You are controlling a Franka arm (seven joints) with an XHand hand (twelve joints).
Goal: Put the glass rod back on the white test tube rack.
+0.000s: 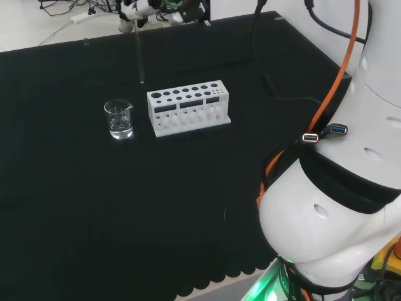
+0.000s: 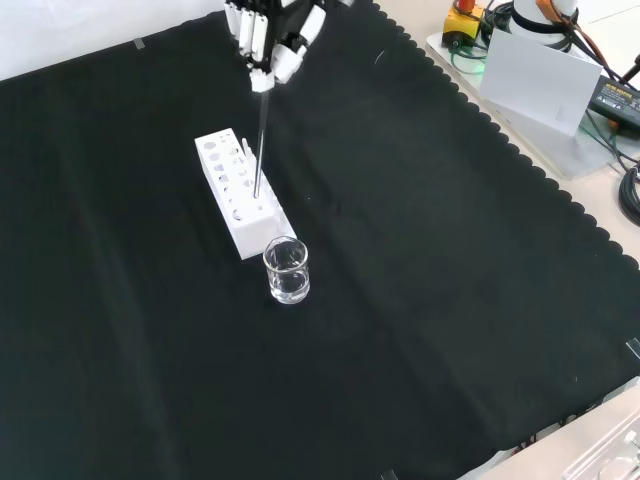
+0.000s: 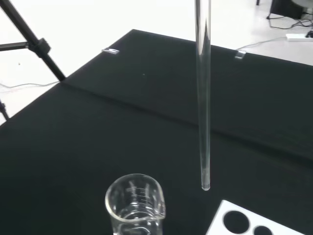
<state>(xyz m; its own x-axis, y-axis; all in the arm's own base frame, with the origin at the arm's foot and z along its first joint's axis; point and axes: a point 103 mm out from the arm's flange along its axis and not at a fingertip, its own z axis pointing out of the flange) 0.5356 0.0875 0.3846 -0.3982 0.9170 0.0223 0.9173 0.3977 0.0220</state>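
Front view, nearest the camera: small glass beaker (image 2: 287, 270) with a little clear liquid, standing on the black table (image 2: 420, 330), just beside the near end of the white test tube rack (image 2: 240, 196). Beyond the rack and above it, the hand (image 2: 268, 38) comes in from the top of the view, its fingers curled round the upper end of the glass rod (image 2: 259, 140). The rod hangs close to upright and is clear of the table.

We judge the insertion step is still to be done: the rod is carried, not yet seated in any hole.

Risks from here, as we see them:
- The tip may land on the rack's top face between holes and skid or lever the rack, since the holes are small and closely set.
- The beaker stands close by; a sideways drift of the rod could tip it and spill the liquid.
- A tilted rod could bind in a hole.

Views compared: in the front view the tip overlaps the rack, suggesting it is above the holes. The wrist view shows the tip hanging in air beside the rack's end, near the beaker. The head view places the rod behind the rack's left end.
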